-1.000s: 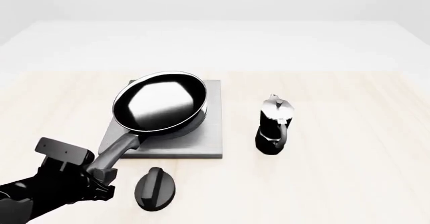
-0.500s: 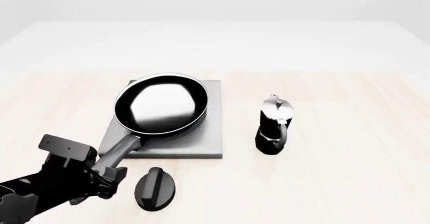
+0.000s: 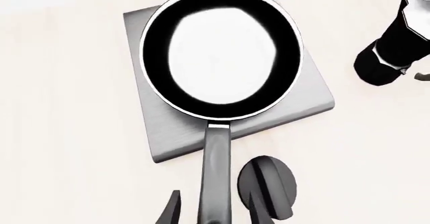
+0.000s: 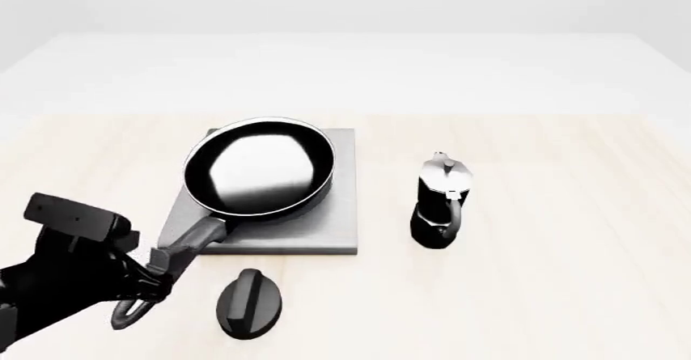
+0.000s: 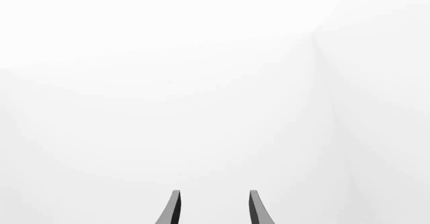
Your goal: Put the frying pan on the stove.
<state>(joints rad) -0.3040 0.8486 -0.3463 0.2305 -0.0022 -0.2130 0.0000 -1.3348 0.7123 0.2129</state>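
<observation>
A pale wooden table [image 4: 540,295] under blank white surroundings carries the round black frying pan [image 4: 259,166], resting on the flat square grey metal stove [image 4: 340,214], its long handle pointing to 7 o'clock. The left pincer [image 3: 213,211] straddles that handle, fingers spread and apart from it. The right pincer [image 5: 213,209] hangs spread over nothing. A careless withdrawal could clip the handle or the small black oval knob [image 4: 251,303], dragging the pan askew.

Frying pan [image 4: 259,168] sits on stove [image 4: 335,214].

pale wood table [image 4: 540,295] — on it: stove [image 4: 329,222], knob [image 4: 251,303], moka pot [image 4: 441,202].
</observation>
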